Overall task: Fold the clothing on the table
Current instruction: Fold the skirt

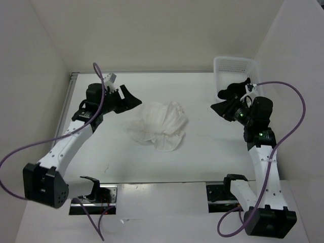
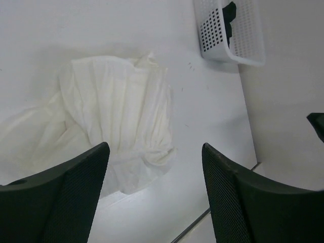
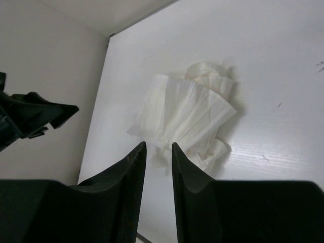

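The clothing is a white, crinkled heap lying bunched in the middle of the table. My left gripper hovers off the heap's upper left, apart from it. In the left wrist view its jaws stand wide open over the clothing, with nothing between the fingers. My right gripper hangs to the right of the heap, also clear of it. The right wrist view shows its jaws a narrow gap apart and empty, pointing toward the clothing.
A white mesh basket stands at the back right corner, close behind my right gripper, with a small black cloth inside. White walls close in the left, back and right sides. The table's metal edge strip runs near the left gripper.
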You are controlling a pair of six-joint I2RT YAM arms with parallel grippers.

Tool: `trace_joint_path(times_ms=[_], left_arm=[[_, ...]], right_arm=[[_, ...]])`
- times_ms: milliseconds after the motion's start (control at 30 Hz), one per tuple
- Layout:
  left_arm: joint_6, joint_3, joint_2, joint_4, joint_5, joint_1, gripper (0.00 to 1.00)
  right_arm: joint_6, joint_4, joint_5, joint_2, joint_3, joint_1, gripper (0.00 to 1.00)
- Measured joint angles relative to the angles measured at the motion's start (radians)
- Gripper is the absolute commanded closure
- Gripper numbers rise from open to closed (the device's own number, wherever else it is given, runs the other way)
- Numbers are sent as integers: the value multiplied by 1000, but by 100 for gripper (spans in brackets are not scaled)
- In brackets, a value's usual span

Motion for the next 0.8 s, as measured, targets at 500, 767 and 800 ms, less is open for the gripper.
trace_joint_path(times_ms=[500, 767, 800], left_arm=[[13, -282, -428, -190, -178, 0, 1], [13, -287, -428, -210, -222, 0, 1], [13, -288, -428, -213, -224, 0, 1]], right_arm=[[-48, -137, -76, -199, -147, -128, 0], [-31, -156, -29, -233, -172, -128, 0], [-27, -158, -26, -240, -176, -128, 0]])
